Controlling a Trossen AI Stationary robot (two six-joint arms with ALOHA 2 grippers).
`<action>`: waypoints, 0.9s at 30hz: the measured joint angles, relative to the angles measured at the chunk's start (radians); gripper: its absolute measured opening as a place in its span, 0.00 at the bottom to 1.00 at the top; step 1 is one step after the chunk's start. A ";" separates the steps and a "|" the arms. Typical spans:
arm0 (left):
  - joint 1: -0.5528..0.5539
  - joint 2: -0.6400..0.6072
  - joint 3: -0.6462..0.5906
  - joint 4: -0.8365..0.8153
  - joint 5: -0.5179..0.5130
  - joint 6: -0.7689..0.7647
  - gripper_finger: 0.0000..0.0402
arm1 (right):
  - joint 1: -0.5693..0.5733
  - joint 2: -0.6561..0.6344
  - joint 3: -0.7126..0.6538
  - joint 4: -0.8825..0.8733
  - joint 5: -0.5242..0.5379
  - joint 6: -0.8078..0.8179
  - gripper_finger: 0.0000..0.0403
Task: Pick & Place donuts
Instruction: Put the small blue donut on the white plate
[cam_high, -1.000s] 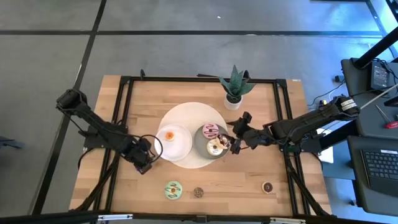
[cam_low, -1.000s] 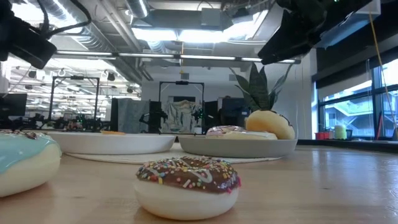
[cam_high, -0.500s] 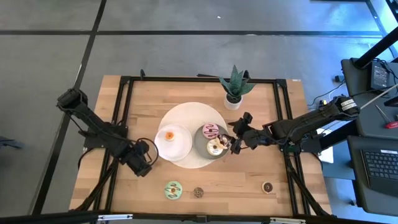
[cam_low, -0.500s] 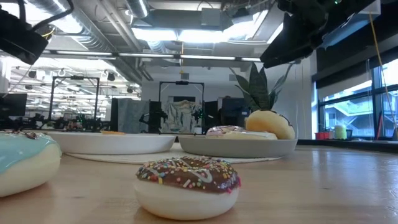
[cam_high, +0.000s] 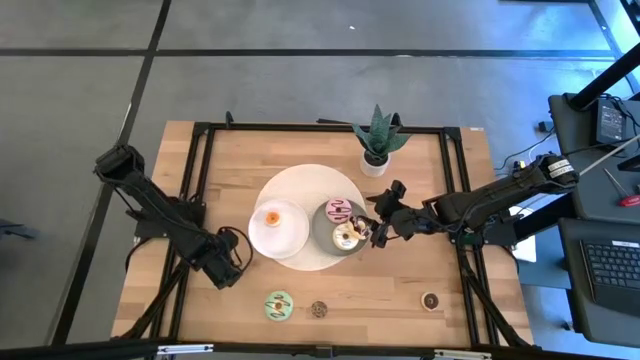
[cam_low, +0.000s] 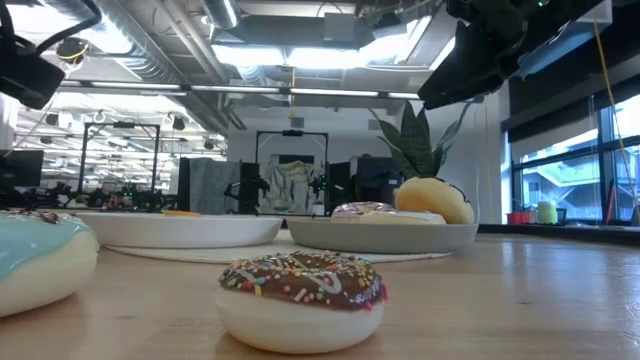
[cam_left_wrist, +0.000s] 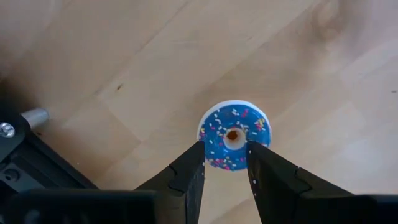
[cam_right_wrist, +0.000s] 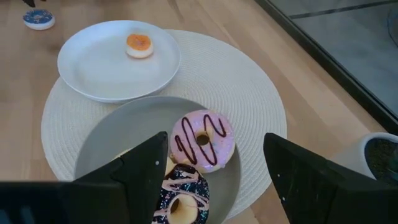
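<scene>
The blue sprinkled donut (cam_left_wrist: 234, 134) is sitting flat on the wood near the table's (cam_high: 240, 150) left edge, and the left gripper (cam_left_wrist: 225, 163) is right above it, fingers parted narrowly with the tips lined up on either side of the hole, nothing held yet. My worry: that opening looks narrower than the donut, so if it drops like this a fingertip could land on the icing and skid it toward the black frame rail, which is close by on that side. Not much room there, though plenty of bare wood toward the front. Over in the middle, the grey plate (cam_right_wrist: 99, 149) on the woven mat (cam_right_wrist: 249, 87) already has a pink striped donut (cam_right_wrist: 202, 140) and a dark one (cam_right_wrist: 180, 202), plus a third you can only half see; the white plate (cam_high: 290, 235) beside it has a small orange donut (cam_right_wrist: 138, 44). The right gripper (cam_high: 376, 232) hangs at the grey plate's right rim, spread wide and empty. Three more donuts wait along the front edge: mint (cam_high: 278, 304), chocolate sprinkled (cam_low: 301, 298), and one dark (cam_high: 430, 299).
</scene>
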 joint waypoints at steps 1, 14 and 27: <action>0.000 0.009 0.000 0.002 0.000 0.001 0.28 | 0.000 0.000 0.000 0.000 0.000 0.000 0.66; 0.000 0.103 0.000 0.029 0.010 0.027 0.28 | 0.000 0.000 0.000 0.000 0.000 0.001 0.66; 0.000 0.171 0.000 0.056 0.034 0.027 0.28 | 0.000 0.000 0.000 0.000 0.000 -0.003 0.66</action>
